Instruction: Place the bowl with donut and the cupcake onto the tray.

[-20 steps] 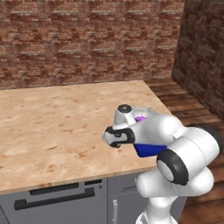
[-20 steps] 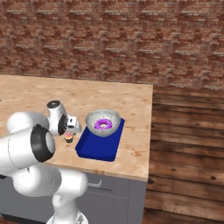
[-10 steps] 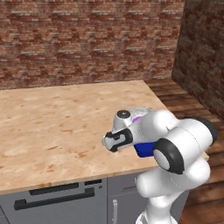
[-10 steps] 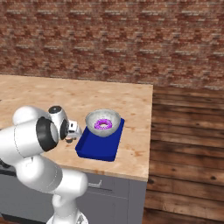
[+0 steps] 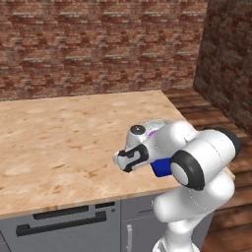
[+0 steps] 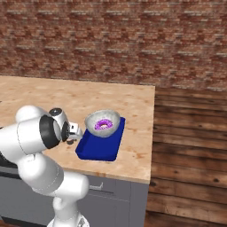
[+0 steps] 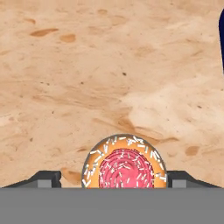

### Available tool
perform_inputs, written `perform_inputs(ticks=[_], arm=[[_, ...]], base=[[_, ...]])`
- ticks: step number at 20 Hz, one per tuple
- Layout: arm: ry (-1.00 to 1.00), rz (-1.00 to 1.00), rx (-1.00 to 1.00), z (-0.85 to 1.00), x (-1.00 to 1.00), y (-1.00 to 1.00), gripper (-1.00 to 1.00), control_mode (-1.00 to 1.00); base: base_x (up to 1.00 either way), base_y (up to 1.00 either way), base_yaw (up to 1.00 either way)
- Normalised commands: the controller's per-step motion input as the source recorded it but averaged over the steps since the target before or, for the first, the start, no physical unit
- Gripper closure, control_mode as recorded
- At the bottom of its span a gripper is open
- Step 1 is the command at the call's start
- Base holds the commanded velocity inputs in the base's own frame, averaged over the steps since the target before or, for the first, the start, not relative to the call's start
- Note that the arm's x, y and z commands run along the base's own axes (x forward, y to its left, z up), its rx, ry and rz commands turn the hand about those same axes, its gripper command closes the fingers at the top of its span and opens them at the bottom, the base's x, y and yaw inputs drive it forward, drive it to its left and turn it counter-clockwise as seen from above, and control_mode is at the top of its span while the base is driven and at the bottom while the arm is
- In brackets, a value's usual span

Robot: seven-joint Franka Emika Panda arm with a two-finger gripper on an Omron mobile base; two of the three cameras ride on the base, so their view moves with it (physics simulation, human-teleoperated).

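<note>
The cupcake point(image 7: 124, 162), pink-red frosting with sprinkles inside a yellowish ring, sits on the wooden counter directly under my hand. My gripper point(image 7: 116, 177) is open, one dark fingertip point(image 7: 48, 178) on each side of the cupcake, with a gap showing on the left. The light-grey bowl point(image 6: 103, 119) holds the purple donut point(image 6: 104, 125) and rests on the far end of the deep-blue tray point(image 6: 98, 150). My gripper point(image 6: 73, 134) hangs just left of the tray. In the left base view the gripper point(image 5: 129, 161) points down at the counter, and my arm hides most of the tray point(image 5: 160, 169).
The wooden counter point(image 5: 59, 133) stretches far to the left of the hand. Its front edge point(image 5: 74, 204) runs close below the gripper, with grey drawers underneath. A brick wall stands behind, and the counter's right end point(image 6: 148, 133) lies just past the tray.
The hand has sunk a little lower over the cupcake, which my arm now hides in the right base view. The elbow has swung. Bowl, donut and tray have shifted slightly, and the bowl has tilted.
</note>
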Motion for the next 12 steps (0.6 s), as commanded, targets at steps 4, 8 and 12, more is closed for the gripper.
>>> perform_inputs(ticks=[4,8,12], arm=[[0.0,-0.02,0.01,0.13,0.0,0.0,1.0,-1.0],[0.0,-0.06,0.0,0.34,0.0,0.0,1.0,-1.0],[0.0,-0.1,0.03,0.66,-0.05,-0.11,1.0,-1.0]], base=[[0.0,0.0,0.0],[0.0,0.0,0.0],[0.0,0.0,0.0]])
